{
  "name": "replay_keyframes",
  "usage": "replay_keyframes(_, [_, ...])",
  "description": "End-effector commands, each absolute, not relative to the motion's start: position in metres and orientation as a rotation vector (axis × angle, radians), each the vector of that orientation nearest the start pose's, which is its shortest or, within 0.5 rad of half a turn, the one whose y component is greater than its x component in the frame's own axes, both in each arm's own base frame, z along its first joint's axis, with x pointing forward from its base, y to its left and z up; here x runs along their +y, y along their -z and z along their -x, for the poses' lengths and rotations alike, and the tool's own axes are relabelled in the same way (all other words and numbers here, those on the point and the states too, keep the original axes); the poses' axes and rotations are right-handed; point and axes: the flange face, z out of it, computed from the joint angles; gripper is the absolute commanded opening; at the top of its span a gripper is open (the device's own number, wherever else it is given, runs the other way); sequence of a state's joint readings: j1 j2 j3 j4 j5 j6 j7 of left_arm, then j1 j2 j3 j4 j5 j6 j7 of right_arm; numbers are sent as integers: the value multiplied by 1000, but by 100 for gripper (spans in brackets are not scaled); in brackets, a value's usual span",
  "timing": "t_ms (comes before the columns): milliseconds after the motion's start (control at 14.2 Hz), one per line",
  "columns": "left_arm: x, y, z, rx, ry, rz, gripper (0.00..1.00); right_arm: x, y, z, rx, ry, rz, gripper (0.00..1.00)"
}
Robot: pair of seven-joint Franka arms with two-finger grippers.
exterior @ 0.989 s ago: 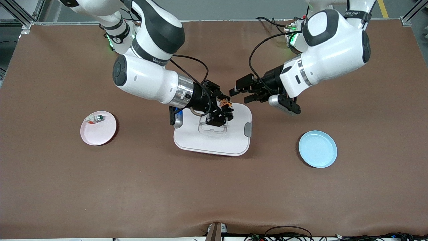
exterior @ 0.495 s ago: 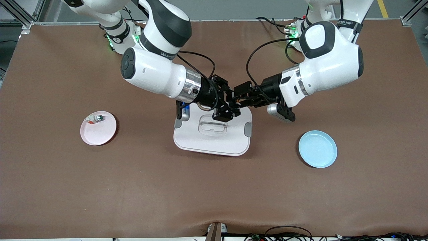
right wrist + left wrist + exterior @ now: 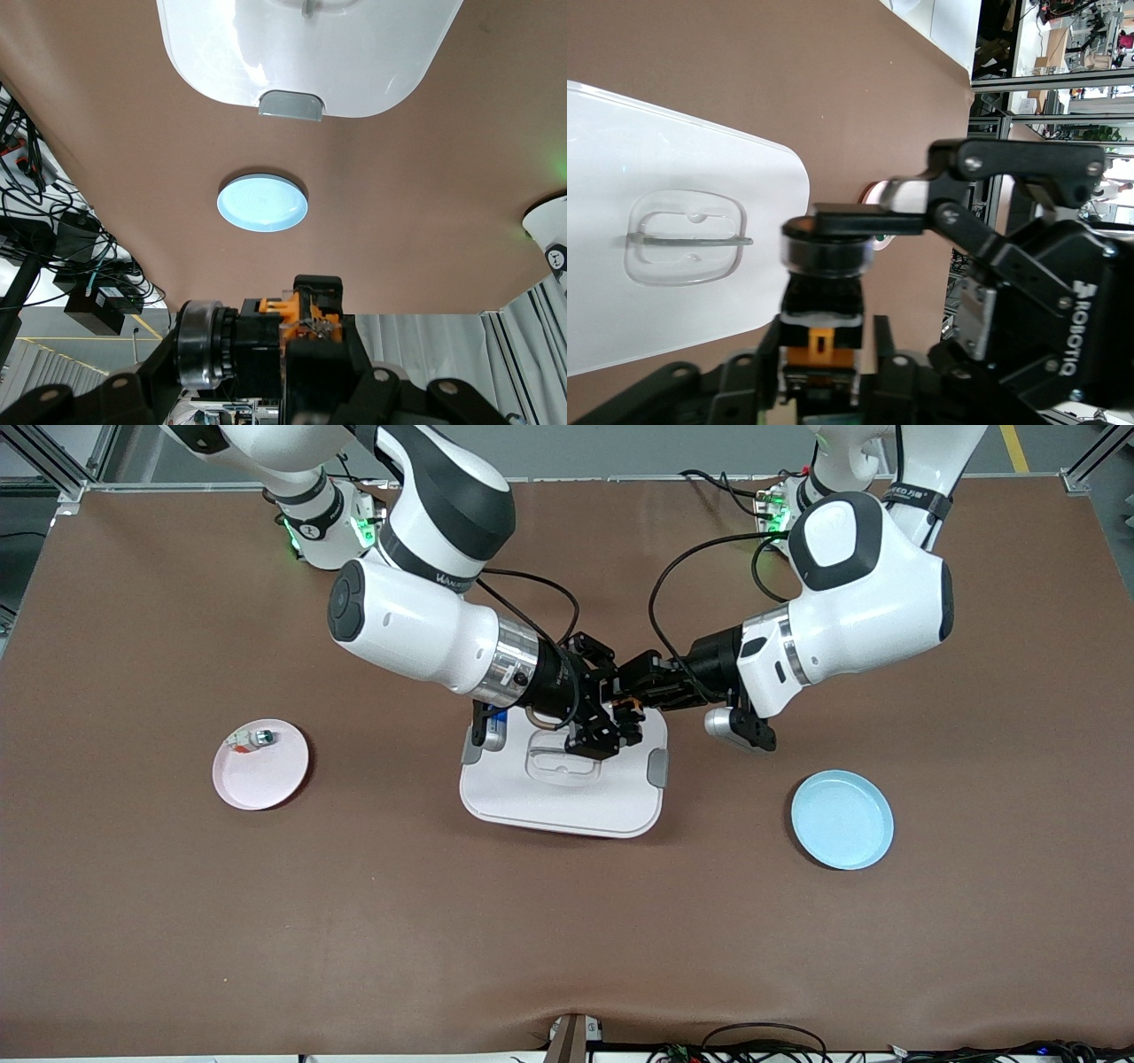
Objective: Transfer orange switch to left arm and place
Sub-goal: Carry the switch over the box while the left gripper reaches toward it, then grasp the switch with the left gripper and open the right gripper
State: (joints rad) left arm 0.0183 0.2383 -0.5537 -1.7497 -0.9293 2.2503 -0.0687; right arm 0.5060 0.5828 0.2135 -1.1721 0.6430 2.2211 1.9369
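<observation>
Handover over the box (image 3: pixel 562 784): we hold the orange switch (image 3: pixel 627 708) clamped in the right pincer (image 3: pixel 611 722). Left pincer (image 3: pixel 636 689) brackets its orange body (closure: cannot tell). Early release would drop it onto the box.

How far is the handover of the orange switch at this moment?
Done: the orange switch is off the table and held over the box, not touching it. In hand: the right hand grips it end to end, and the left hand meets it at its orange body; whether that hand has closed on it is not visible. Left: release by the right hand, then carrying it away from the box.
</observation>
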Motion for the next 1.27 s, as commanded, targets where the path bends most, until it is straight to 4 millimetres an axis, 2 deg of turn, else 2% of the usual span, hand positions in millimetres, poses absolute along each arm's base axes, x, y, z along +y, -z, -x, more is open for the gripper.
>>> replay_keyframes(0, [-339,-503,-561,67,27,-2162,9,490,-522,-592,1710,-760,1703,0])
replay_keyframes(71, [-338,-504,-562,61,19,-2167,0,490,-522,-592,1708,-757,1705,0])
replay_keyframes(353, [-331,-509,-567,-26,-49,-2168,0,485,-519,-597,1715,-754,1703,0])
replay_keyframes(424, [-329,-508,-569,-51,-67,-2172,0,483,-519,-598,1719,-753,1701,19])
replay_keyframes(495, [-328,-508,-569,-86,-87,-2188,0,484,-519,-597,1719,-750,1703,96])
replay_keyframes(565, [-325,-508,-571,-119,-107,-2218,0,486,-518,-595,1716,-744,1712,100])
replay_keyframes(848, [-313,-507,-581,-267,-197,-2375,0,471,-516,-607,1703,-708,1734,100])
replay_keyframes(1060, [-304,-496,-587,-432,-261,-2535,0,445,-510,-621,1654,-686,1829,100])
replay_keyframes(1201, [-297,-483,-585,-564,-235,-2647,0,422,-505,-629,1599,-686,1921,100])
